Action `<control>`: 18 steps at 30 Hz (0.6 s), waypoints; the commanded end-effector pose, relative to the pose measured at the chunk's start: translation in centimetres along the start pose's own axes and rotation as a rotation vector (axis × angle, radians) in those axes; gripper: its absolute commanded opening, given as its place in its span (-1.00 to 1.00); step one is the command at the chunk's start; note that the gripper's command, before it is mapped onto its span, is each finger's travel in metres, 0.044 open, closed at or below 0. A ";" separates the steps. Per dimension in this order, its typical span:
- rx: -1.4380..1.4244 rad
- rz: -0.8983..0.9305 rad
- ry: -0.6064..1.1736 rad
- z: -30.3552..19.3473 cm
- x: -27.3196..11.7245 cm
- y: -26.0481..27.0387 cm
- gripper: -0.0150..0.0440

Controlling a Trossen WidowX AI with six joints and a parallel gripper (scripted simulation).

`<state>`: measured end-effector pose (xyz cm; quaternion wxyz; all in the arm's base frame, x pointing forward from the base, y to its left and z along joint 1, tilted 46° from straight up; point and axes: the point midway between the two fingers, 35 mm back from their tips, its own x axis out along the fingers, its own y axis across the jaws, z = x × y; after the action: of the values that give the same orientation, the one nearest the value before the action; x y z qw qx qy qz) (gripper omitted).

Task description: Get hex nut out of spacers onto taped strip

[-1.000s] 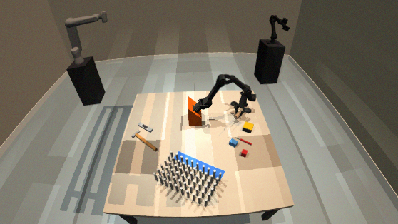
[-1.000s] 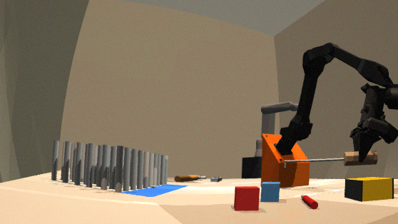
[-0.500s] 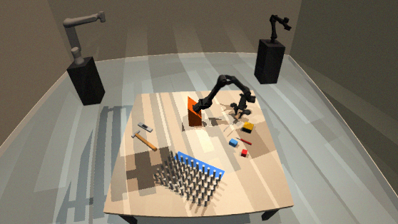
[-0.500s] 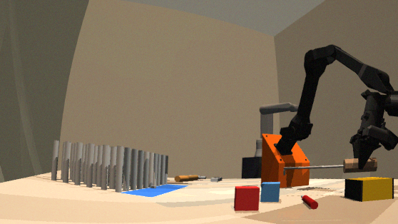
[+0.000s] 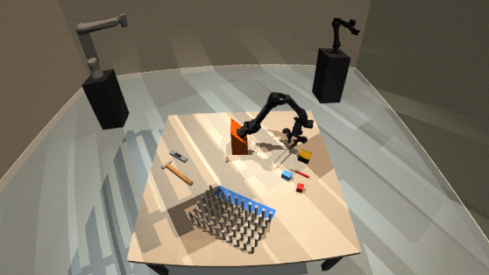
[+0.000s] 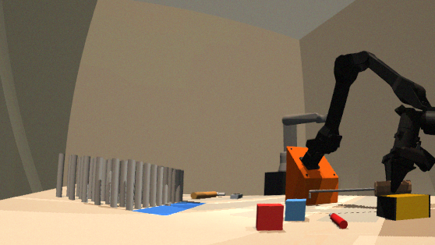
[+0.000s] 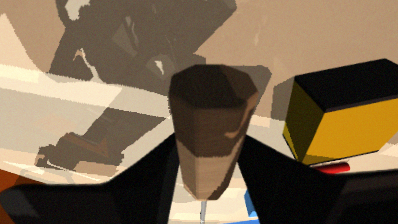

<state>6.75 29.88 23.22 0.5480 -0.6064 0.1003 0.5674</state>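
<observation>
My gripper (image 5: pixel 291 144) (image 6: pixel 394 189) (image 7: pixel 206 137) is shut on the wooden handle of a hook tool (image 5: pixel 283 157) (image 6: pixel 343 190) (image 7: pixel 206 142), low over the table's right rear part. The thin metal shaft points towards the spacer side, roughly level, with a small bent tip at its end in the exterior view. The grey spacers (image 5: pixel 252 246) (image 6: pixel 131 187) stand upright in rows, well away from the tool. The blue taped strip (image 5: pixel 246 200) (image 6: pixel 167 211) runs along the field's edge facing the arm. I cannot make out the nut for certain.
A yellow and black block (image 5: pixel 305 155) (image 6: pixel 413 206) (image 7: pixel 350 131) is close beside the gripper. A blue cube (image 5: pixel 287 174) (image 6: pixel 295 210), red-handled tool (image 5: pixel 302 173) (image 6: pixel 338 220) and red cube (image 5: pixel 300 187) (image 6: pixel 269 217) lie nearby. A hammer (image 5: pixel 179 173) and grey tool (image 5: pixel 179 156) lie left.
</observation>
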 end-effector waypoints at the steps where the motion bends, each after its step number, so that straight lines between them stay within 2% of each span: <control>1: -0.004 0.004 -0.001 0.1 0.5 0.1 -0.49; 18: -0.004 0.004 0.000 0.4 2.4 0.4 -0.49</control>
<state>7.03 31.12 21.49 0.5479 -0.6065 0.1003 0.5673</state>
